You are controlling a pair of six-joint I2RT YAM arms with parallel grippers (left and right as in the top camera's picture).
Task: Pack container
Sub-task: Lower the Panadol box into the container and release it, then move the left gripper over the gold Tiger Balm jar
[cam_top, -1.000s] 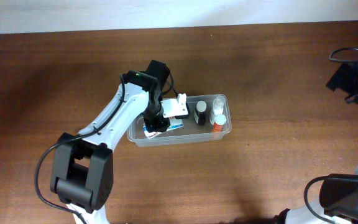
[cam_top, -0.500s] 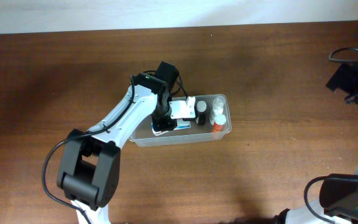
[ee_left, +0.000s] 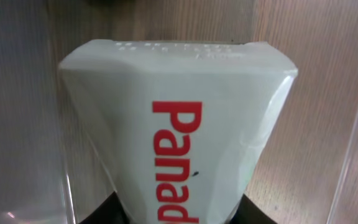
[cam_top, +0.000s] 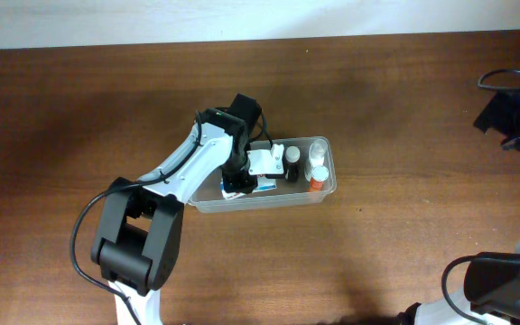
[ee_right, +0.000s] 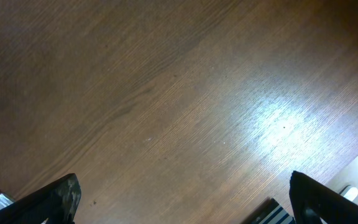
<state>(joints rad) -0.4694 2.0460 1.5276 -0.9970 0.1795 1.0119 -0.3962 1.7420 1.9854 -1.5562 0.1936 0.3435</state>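
The clear plastic container [cam_top: 325, 186] lies on the brown table in the overhead view. My left gripper [cam_top: 239, 184] reaches down into its left half, shut on a white box with red lettering [ee_left: 179, 124] and a blue edge [cam_top: 264, 183]. The box fills the left wrist view, with the container's clear walls [ee_left: 17, 124] on both sides. A black bottle [cam_top: 292, 165], a clear bottle [cam_top: 315, 155] and a white-capped orange bottle [cam_top: 319, 177] stand in the container's right half. My right gripper [ee_right: 182, 199] is open over bare table, holding nothing.
My right gripper and its black cables hang over the table's right edge. The right arm's elbow [cam_top: 504, 280] sits at the lower right. A striped object [ee_right: 272, 214] shows at the bottom of the right wrist view.
My left gripper has shifted right and lowered the white box further into the container's left half. The bottles have not moved.
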